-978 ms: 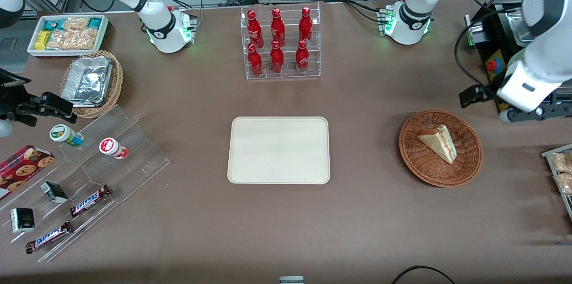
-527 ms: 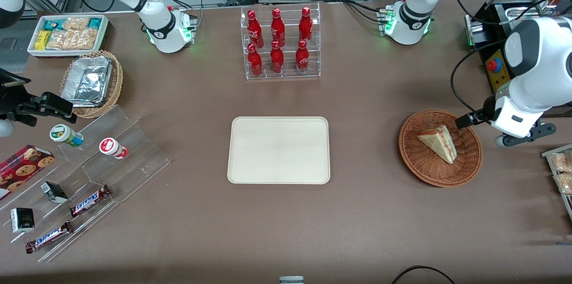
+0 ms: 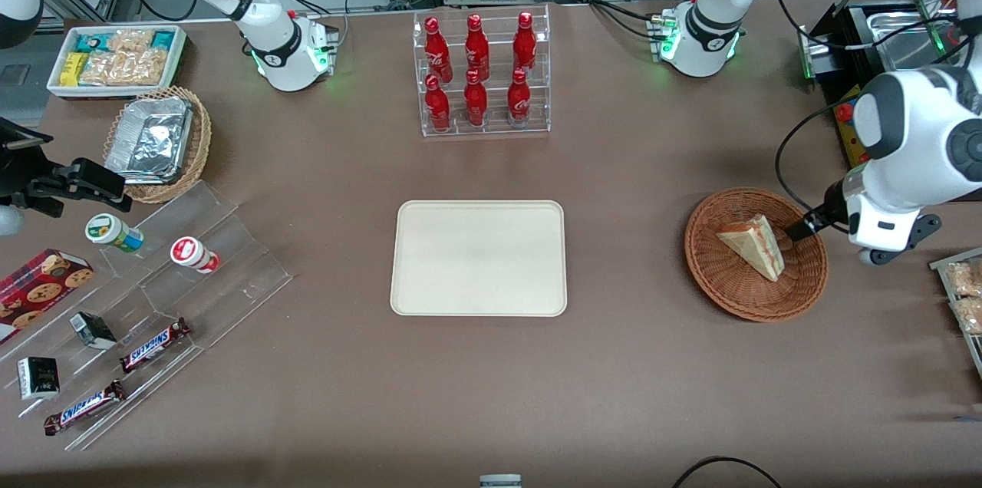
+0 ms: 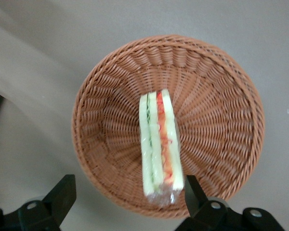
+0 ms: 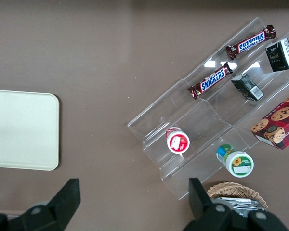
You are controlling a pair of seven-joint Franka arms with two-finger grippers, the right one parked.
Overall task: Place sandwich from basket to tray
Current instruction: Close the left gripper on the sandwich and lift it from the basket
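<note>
The sandwich (image 3: 756, 246) is a pale wedge with red and green filling, lying in the reddish-brown wicker basket (image 3: 736, 304) toward the working arm's end of the table. The cream tray (image 3: 479, 258) lies flat at mid-table and holds nothing; its edge also shows in the right wrist view (image 5: 19, 130). My left gripper (image 3: 894, 241) hovers above the basket's rim on the working arm's side, pointing down, open and empty. In the left wrist view the sandwich (image 4: 160, 144) stands on edge in the basket (image 4: 111, 86), and my gripper (image 4: 129, 197) has its fingers spread wide over the rim near the sandwich's end.
A clear rack of red bottles (image 3: 483, 74) stands farther from the front camera than the tray. A clear stepped stand (image 3: 176, 281) with snacks, a light wicker basket with a foil container (image 3: 157, 143) and a white snack bin (image 3: 115, 58) sit toward the parked arm's end. Packets (image 3: 963, 296) lie beside the basket.
My left arm has swung down and toward the front camera, bringing the gripper from beside the black equipment to well above the basket's rim. The sandwich and basket have not moved.
</note>
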